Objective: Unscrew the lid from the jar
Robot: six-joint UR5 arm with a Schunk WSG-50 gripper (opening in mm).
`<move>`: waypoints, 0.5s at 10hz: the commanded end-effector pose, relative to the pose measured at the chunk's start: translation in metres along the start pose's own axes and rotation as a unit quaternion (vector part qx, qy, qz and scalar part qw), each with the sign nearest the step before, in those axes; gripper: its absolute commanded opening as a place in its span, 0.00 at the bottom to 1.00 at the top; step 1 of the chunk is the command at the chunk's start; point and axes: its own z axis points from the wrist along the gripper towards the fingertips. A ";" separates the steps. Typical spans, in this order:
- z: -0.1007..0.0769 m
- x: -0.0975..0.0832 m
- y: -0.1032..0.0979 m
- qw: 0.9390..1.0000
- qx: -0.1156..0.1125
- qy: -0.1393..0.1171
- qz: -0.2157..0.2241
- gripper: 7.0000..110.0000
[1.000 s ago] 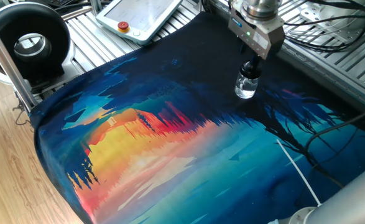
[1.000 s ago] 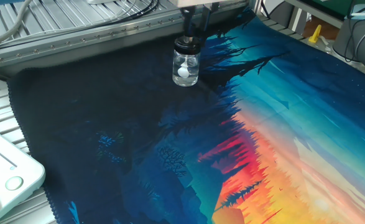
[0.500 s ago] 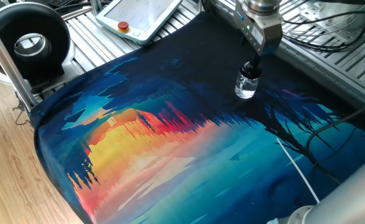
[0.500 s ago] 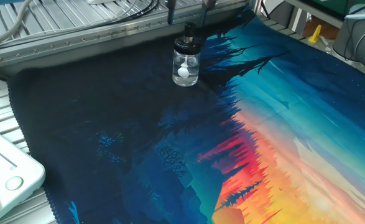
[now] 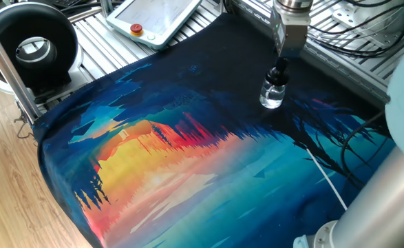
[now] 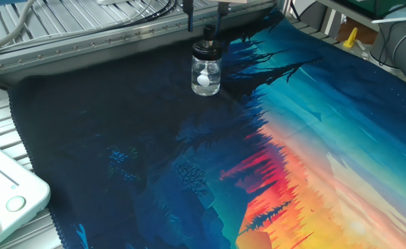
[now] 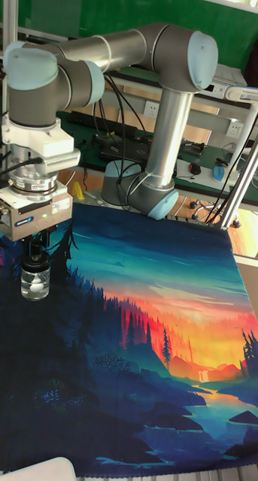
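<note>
The jar (image 5: 272, 96) (image 6: 206, 76) (image 7: 35, 284) is small, of clear glass, with something white inside. It stands upright on the dark far part of the colourful mat (image 5: 188, 165) (image 6: 292, 152) (image 7: 144, 338). The black lid (image 5: 279, 74) (image 6: 207, 48) (image 7: 36, 262) sits on its neck. My gripper (image 5: 281, 64) (image 6: 204, 26) (image 7: 37, 246) hangs straight above it, open. In the other fixed view its two fingers stand apart on either side of the lid's narrow tip, with gaps showing.
A white teach pendant (image 5: 157, 19) (image 6: 2, 200) lies off the mat's edge. A black round device (image 5: 33, 45) stands at the left, and a metal rail with cables (image 6: 85, 48) runs right behind the jar. The arm's base (image 7: 144, 192) rises behind the mat.
A second ago the fingers were already apart. They have stayed apart, and the gripper has turned about its vertical axis. The jar has stayed in place.
</note>
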 end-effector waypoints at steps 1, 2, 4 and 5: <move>0.000 -0.003 0.002 0.999 -0.016 -0.014 0.030 0.36; 0.001 -0.003 0.003 0.999 -0.017 -0.014 0.032 0.36; 0.003 -0.003 0.011 0.998 -0.031 -0.009 0.054 0.36; 0.003 -0.004 0.015 0.997 -0.037 -0.009 0.063 0.36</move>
